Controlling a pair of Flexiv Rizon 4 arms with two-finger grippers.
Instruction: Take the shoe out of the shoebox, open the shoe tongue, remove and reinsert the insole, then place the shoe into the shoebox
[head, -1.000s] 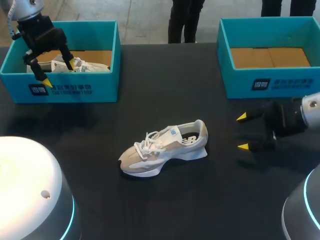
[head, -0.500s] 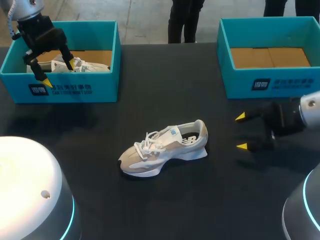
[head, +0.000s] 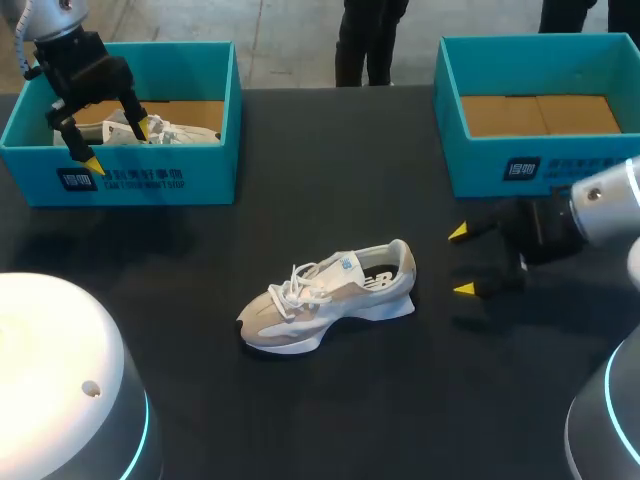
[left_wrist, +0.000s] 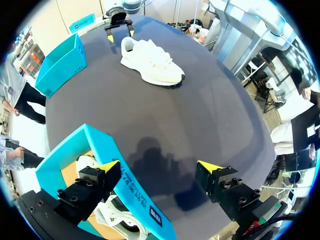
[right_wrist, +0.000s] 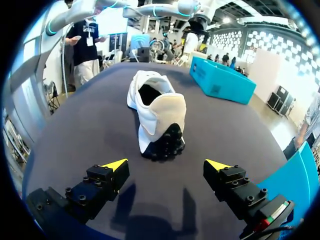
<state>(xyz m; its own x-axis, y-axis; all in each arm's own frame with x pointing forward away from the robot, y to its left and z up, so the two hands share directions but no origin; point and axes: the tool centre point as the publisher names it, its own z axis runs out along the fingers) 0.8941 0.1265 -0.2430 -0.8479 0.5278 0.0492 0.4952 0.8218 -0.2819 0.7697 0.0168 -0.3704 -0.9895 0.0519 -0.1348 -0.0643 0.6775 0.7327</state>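
A beige and white shoe (head: 325, 297) stands upright on the dark table's middle, toe to the left. Seen from my right wrist, its heel (right_wrist: 157, 112) faces my right gripper (right_wrist: 166, 164). That gripper (head: 461, 260) hangs open just right of the heel, apart from it. My left gripper (head: 121, 146) is open above the front wall of the left teal shoebox (head: 150, 180), one finger inside and one outside. A second white shoe (head: 165, 131) lies in that box, below the left gripper (left_wrist: 159, 167) and beside the box wall (left_wrist: 117, 165).
A second teal shoebox (head: 520, 165) with a bare cardboard floor stands at the back right, close behind my right arm. The left wrist view shows it (left_wrist: 60, 65) far across the table, beyond the shoe (left_wrist: 152, 62).
My right gripper has moved left, closer to the shoe's heel, still open. The left arm and both shoes have not moved.
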